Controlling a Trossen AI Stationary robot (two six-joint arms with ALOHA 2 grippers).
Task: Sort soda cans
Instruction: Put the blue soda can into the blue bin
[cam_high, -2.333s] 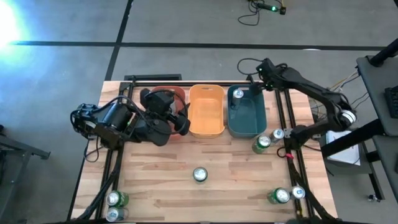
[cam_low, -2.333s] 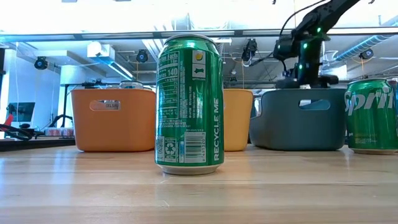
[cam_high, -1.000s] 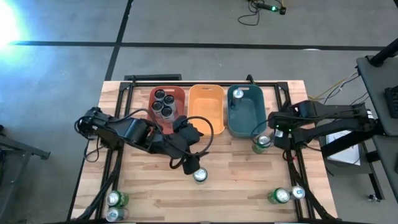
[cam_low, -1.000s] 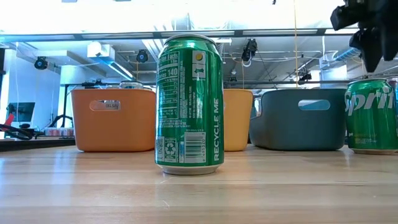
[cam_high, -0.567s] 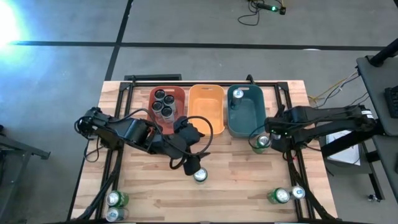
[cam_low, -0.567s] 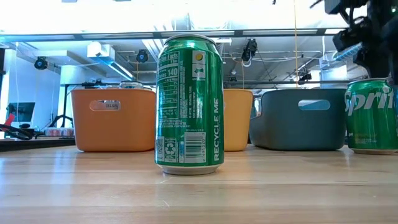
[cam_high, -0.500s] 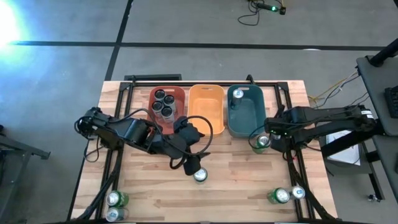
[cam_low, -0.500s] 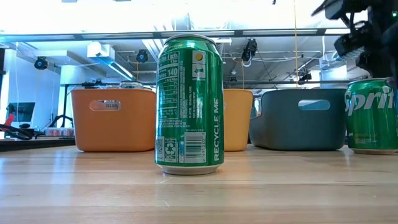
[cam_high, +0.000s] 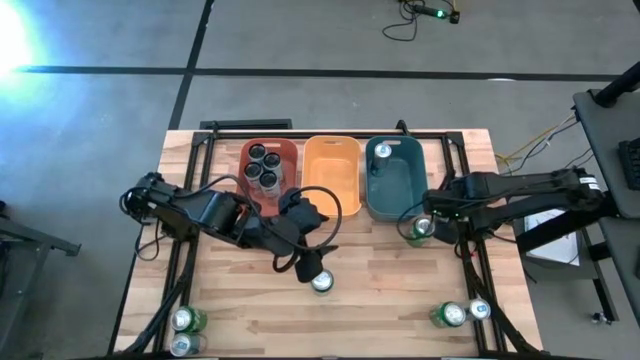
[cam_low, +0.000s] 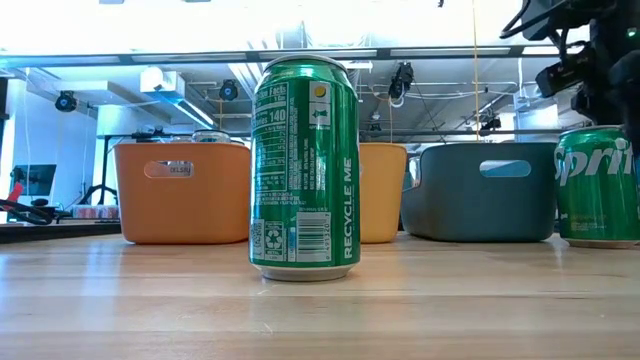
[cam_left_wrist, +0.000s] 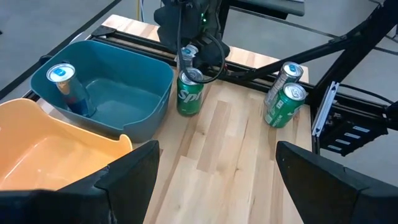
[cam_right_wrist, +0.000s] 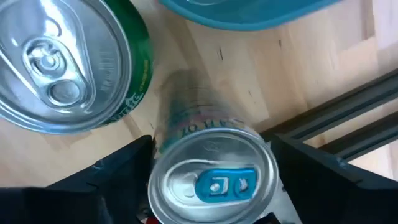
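A green soda can (cam_high: 321, 282) stands at the table's middle, and my left gripper (cam_high: 312, 268) hovers open just beyond it; its spread fingers (cam_left_wrist: 134, 177) hold nothing. By the teal tub's near right corner, a green can (cam_right_wrist: 68, 62) stands next to a pale-blue can (cam_right_wrist: 214, 177). My right gripper (cam_right_wrist: 217, 186) hangs open over the pale-blue can, one finger on each side of it. The red tub (cam_high: 285, 150) holds several black cans, and the teal tub (cam_high: 400, 195) holds one pale-blue can (cam_high: 382, 151).
The yellow tub (cam_high: 331, 178) sits between the red and teal ones. Two cans (cam_high: 187, 320) stand at the near left corner and two (cam_high: 447, 316) at the near right. Black rails (cam_high: 470, 250) run along the table's sides. In the low view the middle can (cam_low: 305, 165) fills the foreground.
My right gripper has shifted a little toward the table's left, settling over the pair of cans by the teal tub. The cans have stayed in place.
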